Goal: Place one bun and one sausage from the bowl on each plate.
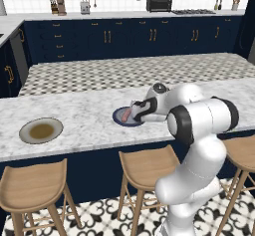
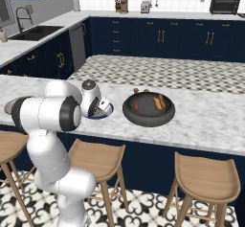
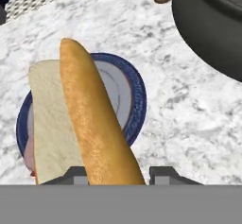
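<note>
The pincer point(image 3: 118, 178) is clamped on a bun point(image 3: 92, 119), golden crust up, its pale cut face turned aside, sticking straight out between the finger tips. Directly beneath it sits the blue plate point(image 3: 138, 100), with something pinkish peeking from under the bun at the plate's near edge. Off to the pincer's far side stands the dark bowl point(image 2: 148, 110), holding a sausage point(image 2: 136, 105) and one more bun. Well away on the opposite side lies the beige plate point(image 1: 41, 130).
</note>
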